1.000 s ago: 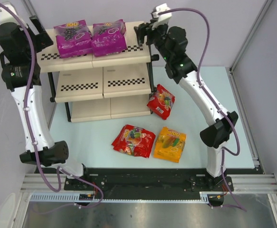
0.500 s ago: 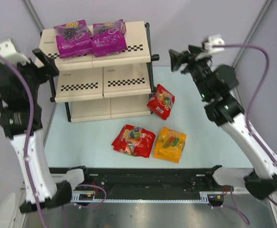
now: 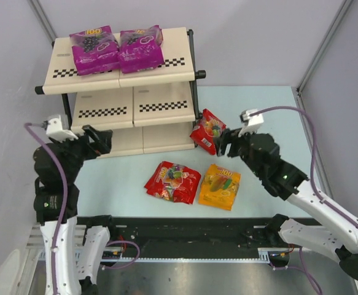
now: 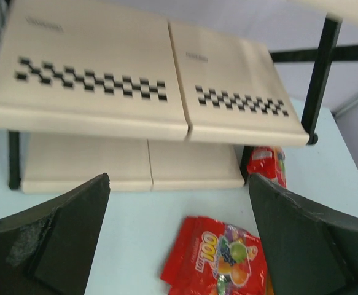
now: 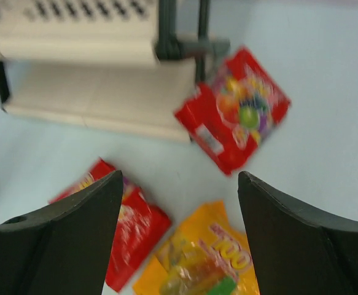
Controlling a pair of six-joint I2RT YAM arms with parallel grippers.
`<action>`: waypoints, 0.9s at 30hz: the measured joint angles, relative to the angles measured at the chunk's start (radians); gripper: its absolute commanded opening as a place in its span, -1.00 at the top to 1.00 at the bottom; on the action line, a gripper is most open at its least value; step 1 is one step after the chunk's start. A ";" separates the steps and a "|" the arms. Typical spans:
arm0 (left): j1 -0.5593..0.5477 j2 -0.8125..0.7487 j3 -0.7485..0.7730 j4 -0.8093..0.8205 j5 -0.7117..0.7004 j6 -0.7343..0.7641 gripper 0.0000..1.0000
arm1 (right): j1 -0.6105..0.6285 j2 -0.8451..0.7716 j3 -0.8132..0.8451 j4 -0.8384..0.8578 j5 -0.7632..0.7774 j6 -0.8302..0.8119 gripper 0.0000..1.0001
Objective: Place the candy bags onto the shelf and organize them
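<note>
Top external view: two purple candy bags (image 3: 94, 49) lie atop the shelf (image 3: 174, 43); left tool (image 3: 100, 141) and right tool (image 3: 223, 144) both stand with fingers apart, empty.

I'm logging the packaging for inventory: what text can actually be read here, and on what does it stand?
"100": left purple bag, top of shelf.
"100": orange bag.
"100", seen sideways: middle red bag.
All other print: too blurred to read.
</note>
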 measured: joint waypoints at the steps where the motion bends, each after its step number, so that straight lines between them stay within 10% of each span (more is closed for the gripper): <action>1: -0.019 0.000 -0.028 0.000 -0.001 -0.008 -0.99 | 0.005 -0.002 -0.047 -0.028 0.000 0.014 -0.60; 13: -0.686 0.045 -0.301 0.164 -0.389 -0.134 -0.99 | 0.008 0.038 -0.241 0.038 -0.257 0.034 -0.75; 27: -0.735 0.023 -0.466 0.221 -0.475 -0.230 -0.99 | -0.004 0.499 -0.261 0.307 -0.560 -0.056 -0.83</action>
